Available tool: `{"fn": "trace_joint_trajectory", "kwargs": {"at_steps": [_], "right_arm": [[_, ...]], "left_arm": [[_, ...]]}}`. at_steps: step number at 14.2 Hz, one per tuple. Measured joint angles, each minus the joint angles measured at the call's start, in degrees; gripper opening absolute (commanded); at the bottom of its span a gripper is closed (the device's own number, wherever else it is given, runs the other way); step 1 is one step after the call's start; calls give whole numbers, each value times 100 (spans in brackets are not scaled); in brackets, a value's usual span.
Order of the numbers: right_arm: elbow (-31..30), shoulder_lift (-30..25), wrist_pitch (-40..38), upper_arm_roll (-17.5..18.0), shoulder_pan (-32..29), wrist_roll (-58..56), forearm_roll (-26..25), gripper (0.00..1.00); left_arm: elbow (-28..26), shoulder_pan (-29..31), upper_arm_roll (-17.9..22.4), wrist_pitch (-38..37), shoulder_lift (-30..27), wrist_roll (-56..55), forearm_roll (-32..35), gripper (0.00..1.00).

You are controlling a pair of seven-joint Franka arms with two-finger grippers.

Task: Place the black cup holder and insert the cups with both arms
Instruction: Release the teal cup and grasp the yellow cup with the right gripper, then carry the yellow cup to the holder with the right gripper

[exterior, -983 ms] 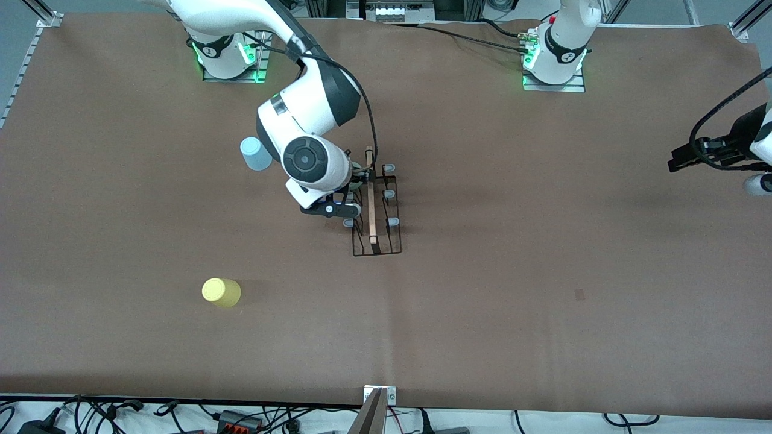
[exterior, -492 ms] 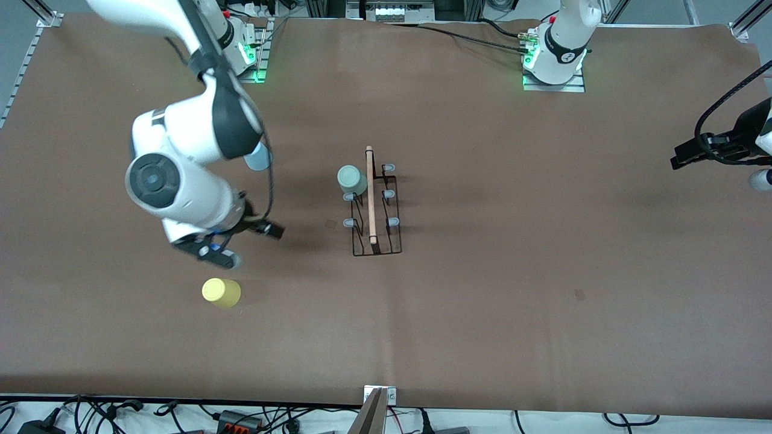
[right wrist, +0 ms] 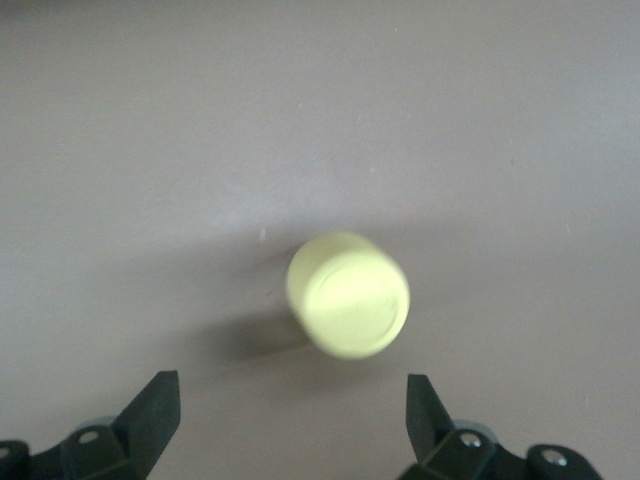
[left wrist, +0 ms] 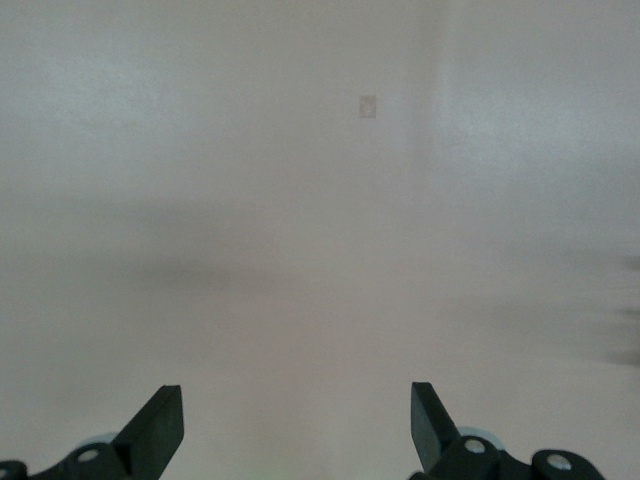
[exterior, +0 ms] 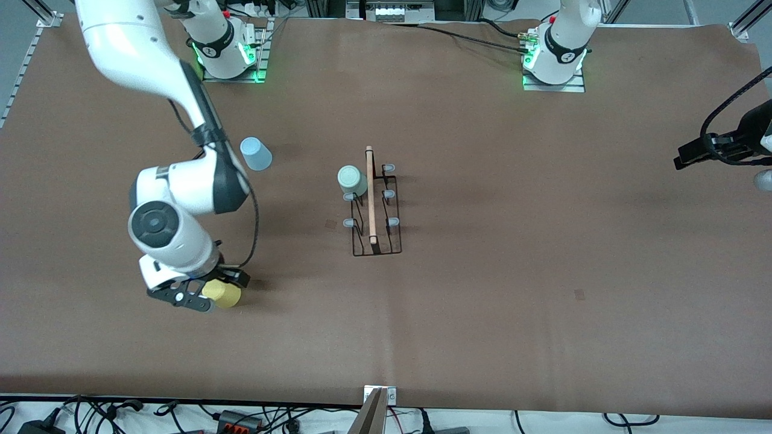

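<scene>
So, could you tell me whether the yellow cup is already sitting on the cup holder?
No, the yellow cup stands on the table under the right gripper, well apart from the black cup holder.

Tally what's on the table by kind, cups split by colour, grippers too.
Yellow cup: 1
Blue cup: 1
Grey-green cup, on a rack peg: 1
Rack: 1
Grippers: 2, right gripper open over the yellow cup, left gripper open, waiting at the left arm's end
Total: 6

Right tool [exterior: 199,293] left holder [exterior: 375,211], now over yellow cup [exterior: 223,294].
</scene>
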Motion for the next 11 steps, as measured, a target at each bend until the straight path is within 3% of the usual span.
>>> {"fn": "trace_joint_trajectory", "kwargs": {"at_steps": [3, 11], "right_arm": [[97, 330, 229, 77, -556, -1461, 741, 100], [582, 798, 247, 290, -542, -1850, 832, 100]], "left_arm": [[0, -2, -3, 0, 0, 0, 0, 100], [0, -6, -8, 0, 0, 0, 0, 100]]}}
